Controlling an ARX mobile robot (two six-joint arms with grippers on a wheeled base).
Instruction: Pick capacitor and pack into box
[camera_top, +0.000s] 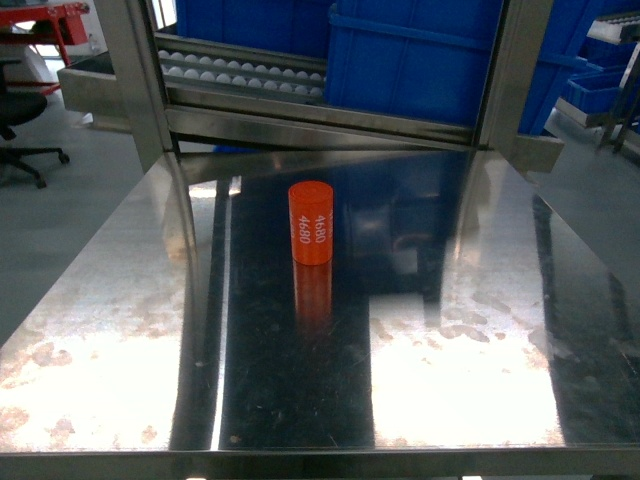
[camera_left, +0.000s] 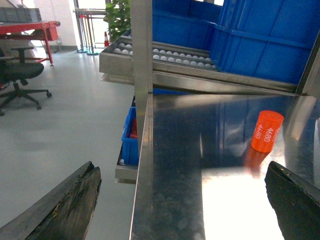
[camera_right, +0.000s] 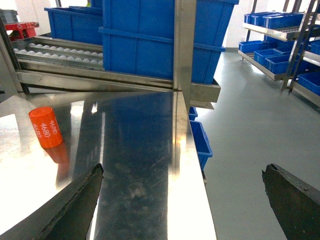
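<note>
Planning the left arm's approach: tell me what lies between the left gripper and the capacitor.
Only bare steel tabletop separates the left gripper from the upright capacitor, seen in the left wrist view.

1x orange capacitor (camera_top: 310, 222), upright on steel surface (camera_top: 450, 330). 2x large blue bins (camera_top: 420, 60) on roller rack behind. 1x black office chair (camera_left: 20, 75) far left. More blue bins on right shelving, uncountable.

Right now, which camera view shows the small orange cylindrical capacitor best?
The head view: the small orange cylindrical capacitor stands upright and centred on the steel table, print legible. Both wrist views catch it whole but near the frame edge, looking tilted.
</note>
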